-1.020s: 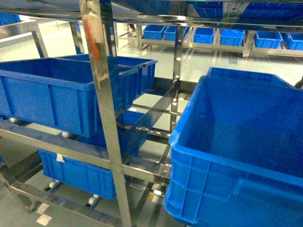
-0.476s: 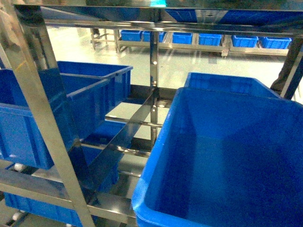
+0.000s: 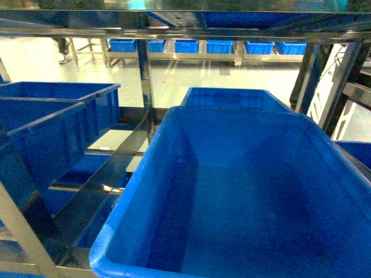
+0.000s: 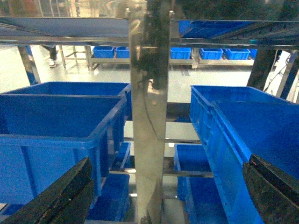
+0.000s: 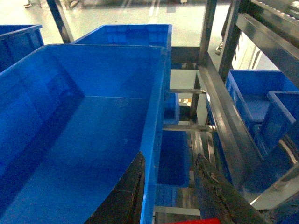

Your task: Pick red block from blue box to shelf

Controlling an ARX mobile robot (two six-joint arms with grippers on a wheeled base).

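Only a thin strip of the red block (image 5: 192,221) shows, at the bottom edge of the right wrist view, low between the two dark fingers. My right gripper (image 5: 169,157) is closed on it and hangs over the right rim of a big deep blue bin (image 5: 93,70). In the left wrist view my left gripper (image 4: 169,161) is wide open and holds nothing, with a steel post of the shelf (image 4: 149,140) straight ahead of it. The head view shows the shelf (image 3: 145,75) but neither gripper. The blue box is out of view.
The deep blue bin (image 3: 174,116) fills the tier in front of me, with another bin (image 3: 232,95) behind it. More blue bins (image 3: 52,116) stand on the left. Steel rails (image 5: 219,107) and lower bins (image 5: 252,98) lie to the right.
The head view has swung right along the shelf. The near steel post has slid to the left edge of the view. The big deep blue bin now sits centred and closer.
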